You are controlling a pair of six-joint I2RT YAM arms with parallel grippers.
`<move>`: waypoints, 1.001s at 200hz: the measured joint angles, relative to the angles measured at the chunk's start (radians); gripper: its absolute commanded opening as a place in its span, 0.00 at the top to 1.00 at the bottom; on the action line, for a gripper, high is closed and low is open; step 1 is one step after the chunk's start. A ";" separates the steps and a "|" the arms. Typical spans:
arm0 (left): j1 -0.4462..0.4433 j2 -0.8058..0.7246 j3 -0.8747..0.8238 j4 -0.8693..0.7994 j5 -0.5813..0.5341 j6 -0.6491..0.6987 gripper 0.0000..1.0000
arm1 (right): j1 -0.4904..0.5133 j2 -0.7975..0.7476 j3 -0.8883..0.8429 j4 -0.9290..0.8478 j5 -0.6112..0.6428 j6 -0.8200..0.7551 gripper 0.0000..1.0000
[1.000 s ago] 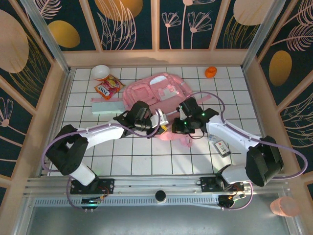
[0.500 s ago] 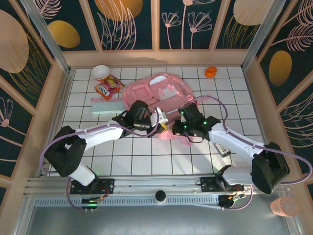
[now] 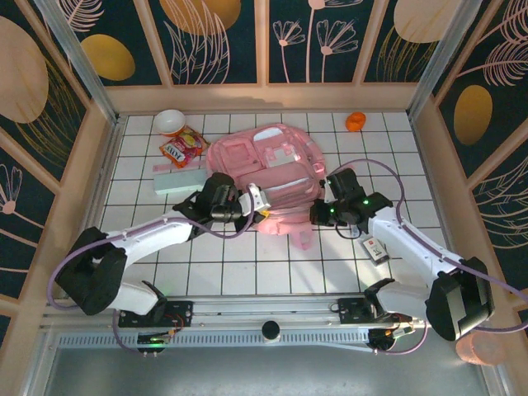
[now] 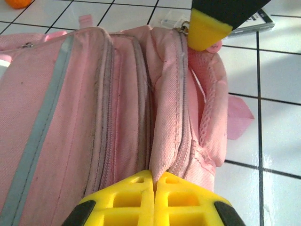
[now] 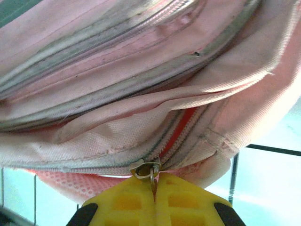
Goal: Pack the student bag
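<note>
Found the student bag (image 3: pixel 268 169) lying front-up on the white tiled table (image 3: pixel 247 268), mid-table and a little toward the far wall, between the two arms. Noted soft pink fabric, several zipped front pockets, pale grey-white trim and a mesh-backed strap at the near right edge. Logged dark grime along the zip tracks in both wrist views.

Found the left gripper (image 4: pixel 154 175) pinched fully shut on a fold of the bag's fabric beside a zip track. Found the right gripper (image 5: pixel 154 178) closed tight on a metal zipper pull (image 5: pixel 147 170) at the bag's near right side, with a sliver of red visible inside the parted zip.

Against the top view a second earlier, recorded the grippers drawn apart, left one leftward, right one rightward. Saw the bag stretched wider, with its near pockets uncovered between them. Saw the right fingers gone from slightly parted to shut. Noted no shift in the white bowl (image 3: pixel 169 121), red snack packet (image 3: pixel 183 148), orange object (image 3: pixel 355 122) or small flat device (image 3: pixel 375 247), but a slight shift in the pale green box.
</note>
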 measured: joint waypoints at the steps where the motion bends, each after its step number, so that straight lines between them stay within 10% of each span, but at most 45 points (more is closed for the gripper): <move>1: 0.001 -0.002 -0.002 0.000 -0.002 0.002 0.91 | 0.002 0.000 0.000 0.000 -0.001 0.000 1.00; 27: 0.021 -0.035 -0.014 -0.039 -0.025 0.037 0.47 | 0.064 0.000 0.000 0.012 -0.023 0.002 1.00; 70: -0.033 -0.039 0.085 -0.150 -0.036 0.084 0.37 | 0.221 0.035 0.003 0.075 -0.062 0.051 1.00; 124: -0.109 0.029 0.112 -0.153 -0.029 0.128 0.44 | 0.278 0.083 0.034 0.089 -0.101 0.057 1.00; 181: -0.121 0.086 0.106 -0.159 -0.039 0.160 0.99 | 0.248 0.079 0.040 0.085 -0.116 0.049 1.00; 200: -0.122 0.074 0.085 -0.126 -0.054 0.164 1.00 | 0.206 0.072 0.039 0.076 -0.131 0.041 1.00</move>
